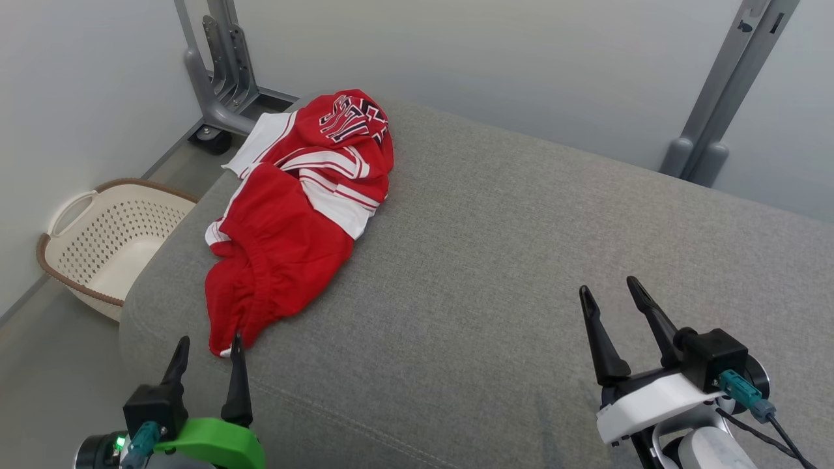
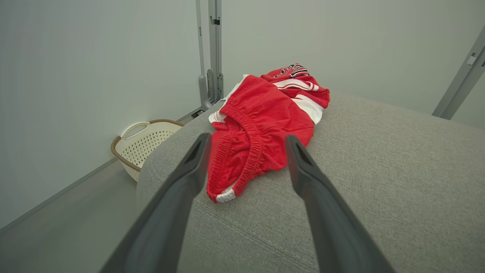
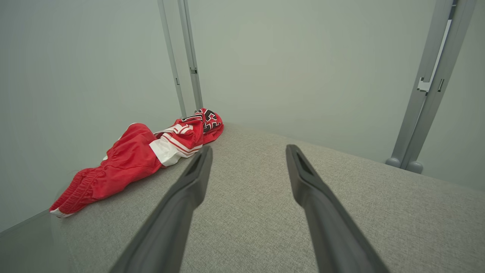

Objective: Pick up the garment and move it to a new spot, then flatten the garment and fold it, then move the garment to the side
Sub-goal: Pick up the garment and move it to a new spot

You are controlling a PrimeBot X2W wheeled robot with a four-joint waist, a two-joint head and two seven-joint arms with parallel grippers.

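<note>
Head view, as I see it from my remote station: a crumpled red sports garment with white stripes and dark lettering (image 1: 293, 215) lies on the left part of a broad grey woven-fabric cushion (image 1: 521, 260). Its gathered elastic waistband is toward the robot and its lettered end is toward the far edge. The left pincer (image 1: 210, 339), on a green mount, stands at the lower left with its two dark fingers spread wide and nothing between them. One fingertip overlaps the garment's near white-trimmed hem, and I cannot tell whether it touches the cloth. The right pincer (image 1: 608, 285), on a white mount, sits at the lower right over bare cushion, well apart from the garment, its fingers equally wide and holding nothing.

On the floor to the left, beside the cushion's rounded corner, stands a cream perforated plastic laundry basket with a brown rim (image 1: 124, 221). A grey metal frame post on a caster (image 1: 221, 65) rises against the pale wall behind the garment. A second slanted grey metal post (image 1: 736, 85) stands at the upper right.

Left wrist view: the waistband lies between and just beyond the parted fingers. Right wrist view: the garment sits off to the left of the open fingers.
</note>
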